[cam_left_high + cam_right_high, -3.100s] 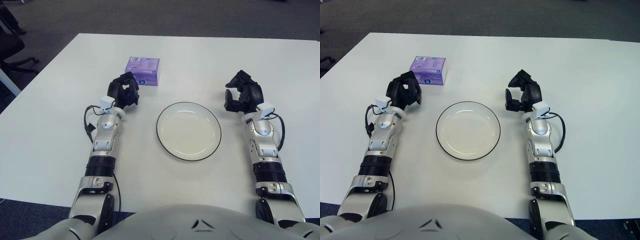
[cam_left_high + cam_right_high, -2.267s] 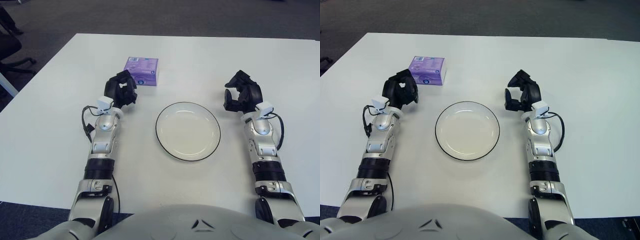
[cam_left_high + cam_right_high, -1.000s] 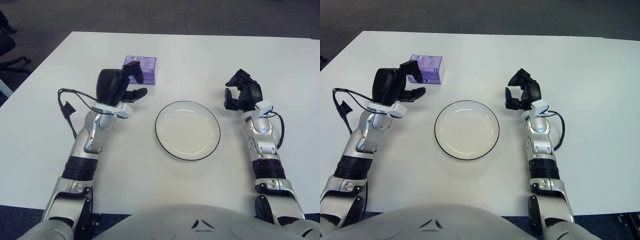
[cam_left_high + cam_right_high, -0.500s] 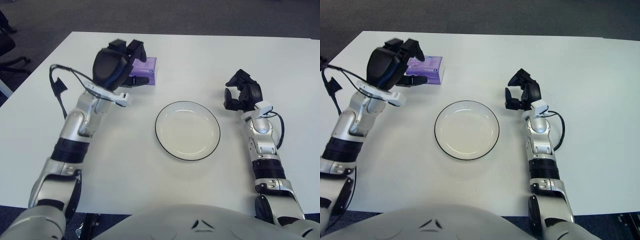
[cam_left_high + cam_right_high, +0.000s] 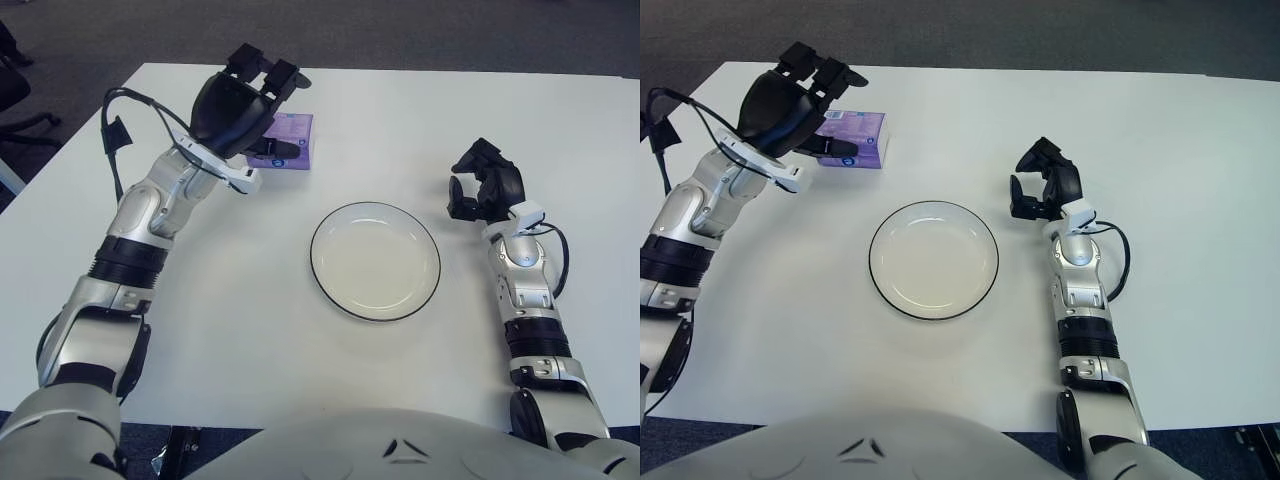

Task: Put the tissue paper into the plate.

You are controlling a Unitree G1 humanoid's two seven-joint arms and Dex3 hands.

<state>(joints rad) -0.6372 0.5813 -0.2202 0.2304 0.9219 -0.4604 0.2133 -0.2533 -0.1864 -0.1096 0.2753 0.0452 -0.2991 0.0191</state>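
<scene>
Left eye view: left hand spread over tissue pack, no grasp; plate empty; right hand curled, idle beside plate.

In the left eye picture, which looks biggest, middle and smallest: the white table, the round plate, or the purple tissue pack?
1. The white rectangular table looks biggest.
2. The round white plate with a dark rim.
3. The small purple tissue pack looks smallest, though the robot's open left hand hides part of it and it lies farther away.

The purple tissue pack carries printing, but none of it can be read.
</scene>
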